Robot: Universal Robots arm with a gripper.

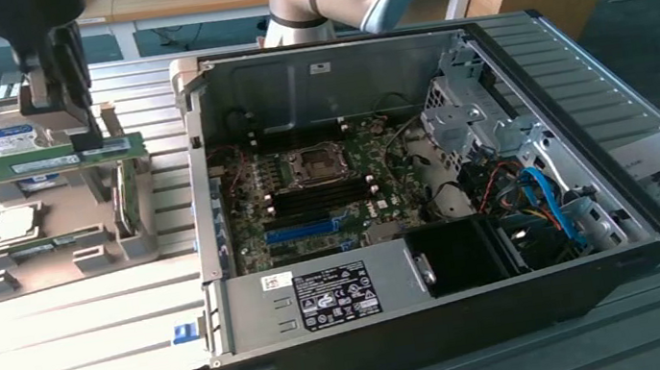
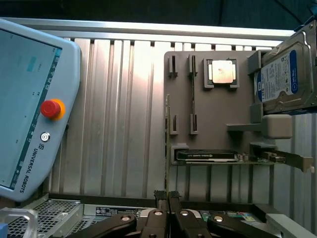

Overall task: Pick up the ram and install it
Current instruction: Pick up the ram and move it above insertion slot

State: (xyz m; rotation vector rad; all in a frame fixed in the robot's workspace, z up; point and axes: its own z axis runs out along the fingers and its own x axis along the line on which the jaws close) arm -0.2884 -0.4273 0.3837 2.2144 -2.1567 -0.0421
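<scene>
Exterior view: the gripper [image 1: 84,140] hangs over the grey parts holder [image 1: 83,220], to the exterior view's left of the open computer case [image 1: 455,332]. Its fingers are clamped on the ram [image 1: 48,161], which is held level, lifted clear of the holder and just in front of the hard drive [image 1: 2,139].

Wrist view: the fingers [image 2: 159,198] are pressed together on the ram [image 2: 167,148], seen edge-on. Holder [image 2: 218,114] beyond, with a second stick [image 2: 192,99] seated in it.
</scene>
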